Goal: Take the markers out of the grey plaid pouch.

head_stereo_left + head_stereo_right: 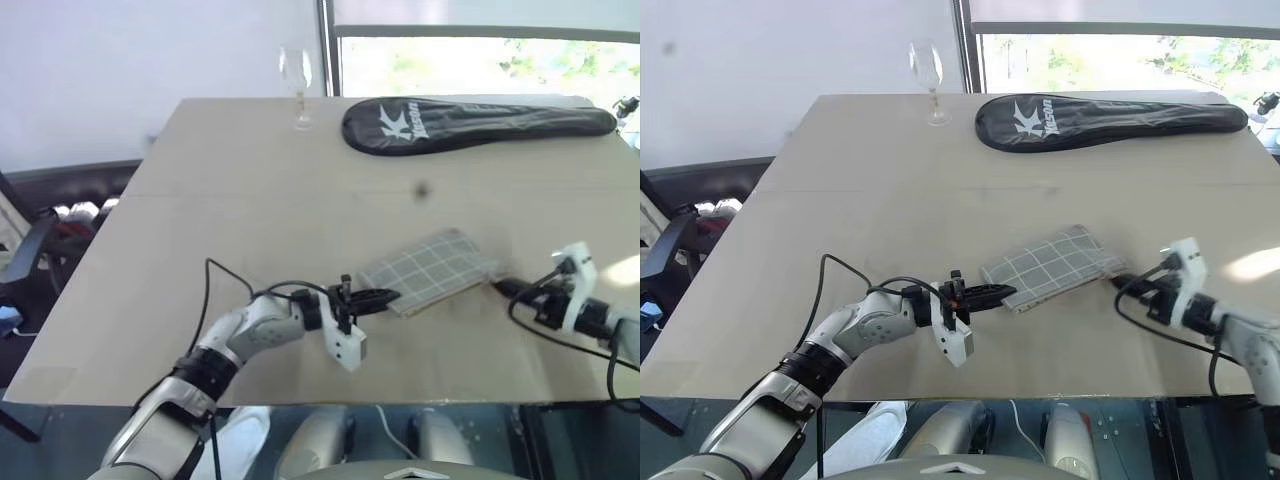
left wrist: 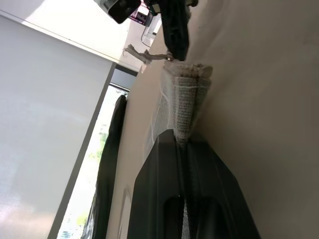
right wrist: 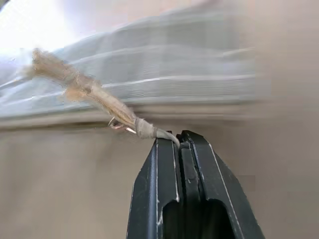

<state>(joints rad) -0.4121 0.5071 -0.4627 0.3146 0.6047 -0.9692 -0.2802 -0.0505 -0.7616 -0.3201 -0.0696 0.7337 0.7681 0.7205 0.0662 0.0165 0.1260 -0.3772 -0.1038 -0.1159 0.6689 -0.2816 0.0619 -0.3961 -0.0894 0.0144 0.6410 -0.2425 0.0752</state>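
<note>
The grey plaid pouch [image 1: 430, 270] is lying flat on the counter [image 1: 260, 200], near the front edge and right of centre, its long axis running from near-left to far-right. The left end effector [image 1: 385, 297] is pointing level toward the right and is pinching the near-left corner of the pouch with its fingers closed; the left wrist view is showing the fabric corner squeezed between the two black fingers. The right end effector [image 3: 179, 142] is sitting at the opposite, right end of the pouch, fingers closed on a tan tassel cord [image 3: 89, 92] that appears to be the zipper pull. So the pouch is lying between the two end effectors, each gripping one end, and a pull along the long axis is probably what opens it. The markers are not visible; presumably they are inside, and whether the zipper is open at all cannot be told. At the far edge of the counter a black racket cover [image 1: 470, 123] is lying crosswise and a wine glass [image 1: 297, 85] is standing to its left, well apart from the work.
</note>
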